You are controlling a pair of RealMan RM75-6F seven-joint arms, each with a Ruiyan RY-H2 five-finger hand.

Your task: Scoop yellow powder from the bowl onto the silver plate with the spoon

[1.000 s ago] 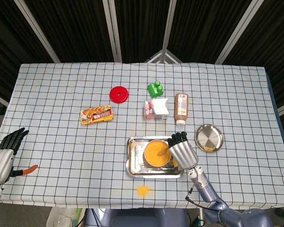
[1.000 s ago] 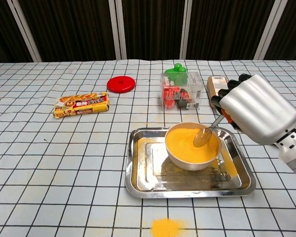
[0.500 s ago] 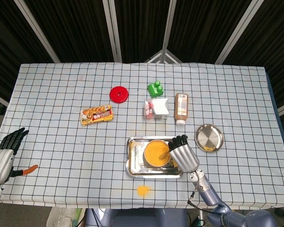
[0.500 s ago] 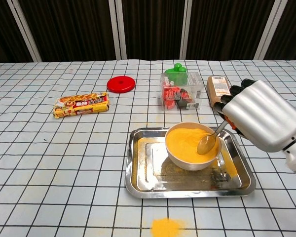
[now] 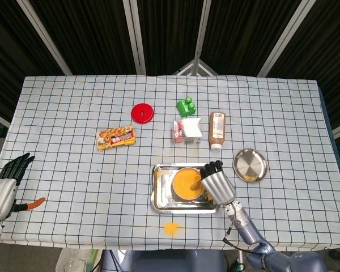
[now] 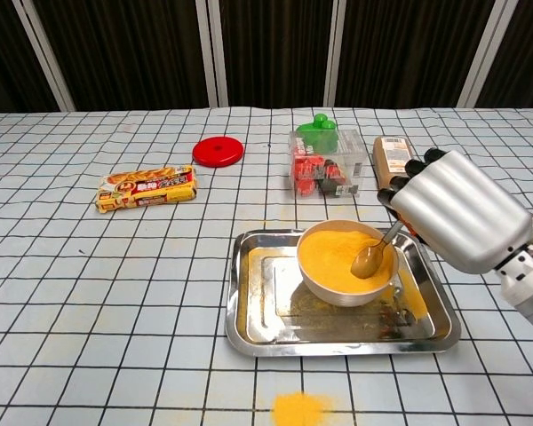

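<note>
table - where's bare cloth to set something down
Free: the wide stretch left of the tray, below the snack pack, and the far right beyond the silver plate. Crowded: between bottle, clear box and the right hand over the bowl.

Bare checked bench (image 5: 68, 107) lay open across the left half of the frame. Between the bowl (image 5: 186, 184) in its tray (image 5: 158, 195) and the silver plate (image 5: 250, 165) at right, only the right robot hand (image 5: 217, 182) stood. Above them, the brown bottle (image 5: 217, 130) and clear box (image 5: 187, 130) crowded the centre.
</note>
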